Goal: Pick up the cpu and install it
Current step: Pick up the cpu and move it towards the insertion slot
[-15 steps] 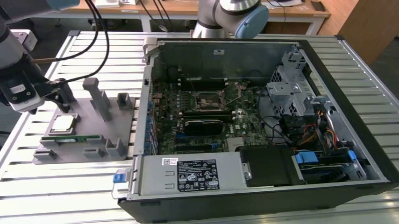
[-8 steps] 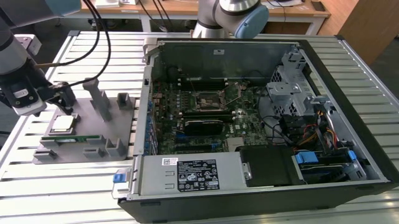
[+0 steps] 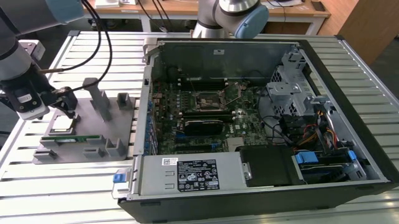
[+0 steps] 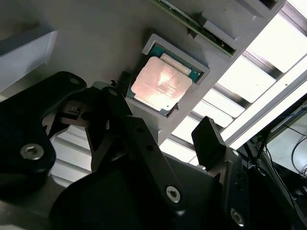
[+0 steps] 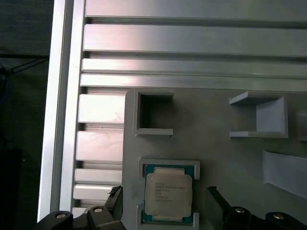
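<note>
Arm (image 3: 16, 60) poised over cpu (image 4: 160, 82), fingers (image 4: 211, 139) spread

cpu (image 5: 169, 193): silvery metal lid, dull sheen, green edge | holder (image 5: 220, 158): grey, matt, smooth, looks plastic | table (image 5: 192, 38): pale ribbed metal, satin | gripper (image 4: 166, 98): black, matt, shiny screw heads | case (image 3: 281, 205): black outside, bare grey sheet metal inside

Slatted alu table (image 3: 68, 186), wood desk (image 3: 187, 7) behind
</note>
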Controlling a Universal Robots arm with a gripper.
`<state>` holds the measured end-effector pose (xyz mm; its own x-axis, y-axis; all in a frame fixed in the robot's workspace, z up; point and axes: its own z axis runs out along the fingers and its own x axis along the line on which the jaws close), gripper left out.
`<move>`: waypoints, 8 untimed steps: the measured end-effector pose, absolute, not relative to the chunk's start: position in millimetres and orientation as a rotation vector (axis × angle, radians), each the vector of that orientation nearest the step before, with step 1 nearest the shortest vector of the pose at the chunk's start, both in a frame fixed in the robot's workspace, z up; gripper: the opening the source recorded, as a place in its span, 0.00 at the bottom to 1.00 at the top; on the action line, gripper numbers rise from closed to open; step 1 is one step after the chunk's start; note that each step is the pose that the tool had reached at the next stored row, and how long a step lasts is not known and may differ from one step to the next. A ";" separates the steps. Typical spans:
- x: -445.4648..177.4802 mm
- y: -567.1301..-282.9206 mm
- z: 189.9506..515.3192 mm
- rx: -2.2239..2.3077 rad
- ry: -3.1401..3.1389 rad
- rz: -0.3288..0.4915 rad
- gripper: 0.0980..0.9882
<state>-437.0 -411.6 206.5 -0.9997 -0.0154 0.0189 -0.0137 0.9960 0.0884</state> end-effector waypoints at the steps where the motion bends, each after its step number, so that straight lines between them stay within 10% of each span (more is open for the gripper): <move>1: -437.0 -411.6 205.7 0.022 -3.119 -0.133 0.76; 8: -436.8 -411.5 196.3 -0.013 -3.119 -0.125 0.76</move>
<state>-436.8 -411.5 196.3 -0.9998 0.0078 0.0205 0.0094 0.9968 0.0796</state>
